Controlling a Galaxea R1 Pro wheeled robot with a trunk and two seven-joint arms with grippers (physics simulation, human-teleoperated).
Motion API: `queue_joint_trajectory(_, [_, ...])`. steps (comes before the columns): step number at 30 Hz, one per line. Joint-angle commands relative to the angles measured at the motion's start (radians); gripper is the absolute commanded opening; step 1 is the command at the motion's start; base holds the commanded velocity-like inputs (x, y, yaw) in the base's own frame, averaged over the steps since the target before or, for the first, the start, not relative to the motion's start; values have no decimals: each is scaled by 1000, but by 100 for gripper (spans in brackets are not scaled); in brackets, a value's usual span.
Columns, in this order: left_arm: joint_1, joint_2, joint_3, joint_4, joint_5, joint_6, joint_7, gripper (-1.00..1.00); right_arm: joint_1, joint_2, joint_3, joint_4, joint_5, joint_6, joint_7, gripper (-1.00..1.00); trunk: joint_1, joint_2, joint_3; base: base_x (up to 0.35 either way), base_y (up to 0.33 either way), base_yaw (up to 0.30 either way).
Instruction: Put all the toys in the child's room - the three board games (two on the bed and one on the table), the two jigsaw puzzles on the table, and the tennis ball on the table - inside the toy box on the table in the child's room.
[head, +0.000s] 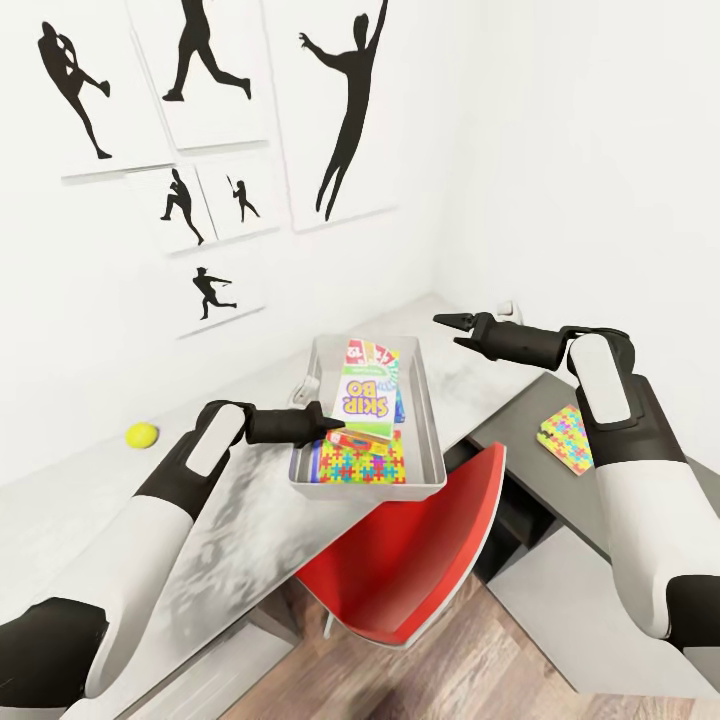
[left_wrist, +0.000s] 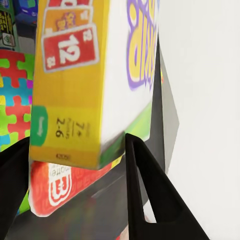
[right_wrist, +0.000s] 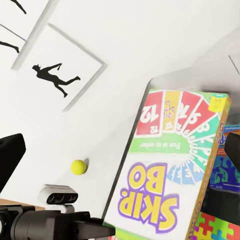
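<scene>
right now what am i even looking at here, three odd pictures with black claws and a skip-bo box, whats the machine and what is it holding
These are simulator renders of a two-armed robot. The wide picture comes from a camera on its head, looking down over both arms. The other two come from cameras near each wrist, looking along the claw fingers.

The left pincer grips the lower end of the Skip-Bo box, holding it over the toy box; in the left wrist view its fingers sit either side of the box edge. The right pincer hangs above the desk with nothing in it.

A jigsaw puzzle already lies in the toy box. The tennis ball rests on the table, and a second jigsaw puzzle lies on the darker cabinet. A red chair stands in front.
</scene>
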Motion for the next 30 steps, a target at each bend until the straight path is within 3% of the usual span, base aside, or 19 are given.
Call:
queue_joint_trajectory(1, [-1,1,-2,0,-9,1,-10,-100,-1,0,-1,0,9,3,9,100,1,-2,-2,0,0,0])
queue_joint_trajectory(17, [-1,-2,1,2,-3,5,-4,-100,-1,0,-1,0,9,3,10,100,1,-2,-2,0,0,0])
queue_joint_trajectory(27, [-1,1,3,20,-4,4,39,-100,-1,0,-1,1,8,3,10,100,1,-2,-2,0,0,0])
queue_joint_trajectory(30, [-1,0,18,20,-3,5,62,-100,-1,0,-1,1,9,3,10,100,1,-2,-2,0,0,0])
